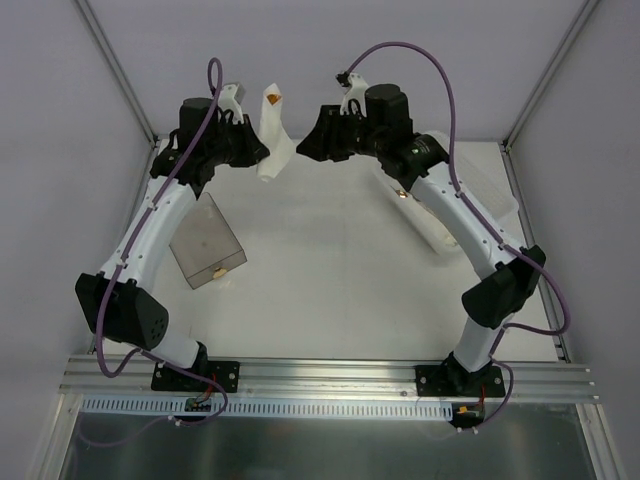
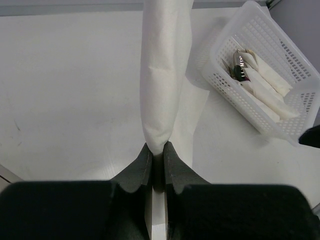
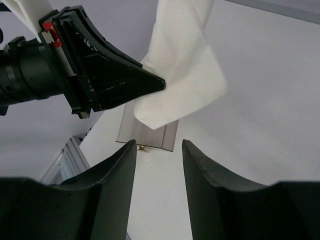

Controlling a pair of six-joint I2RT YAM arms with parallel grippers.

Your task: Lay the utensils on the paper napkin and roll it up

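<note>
My left gripper (image 1: 264, 152) is shut on the lower end of the rolled white paper napkin (image 1: 276, 135) and holds it upright above the far side of the table. An orange utensil tip (image 1: 272, 97) pokes out of the roll's top; the rest of the utensils is hidden inside. In the left wrist view the roll (image 2: 162, 75) rises from the closed jaws of the left gripper (image 2: 157, 149). My right gripper (image 1: 304, 146) is open and empty just right of the roll. In the right wrist view the napkin (image 3: 185, 75) hangs ahead of the right gripper (image 3: 159, 145), pinched by the left gripper (image 3: 159, 84).
A smoky clear box (image 1: 205, 245) lies at the left middle and also shows in the right wrist view (image 3: 150, 136). A white perforated tray (image 2: 295, 65) (image 1: 500, 195) holding wrapped rolls and shiny dark bits (image 2: 239, 70) sits at the right, partly under the right arm.
</note>
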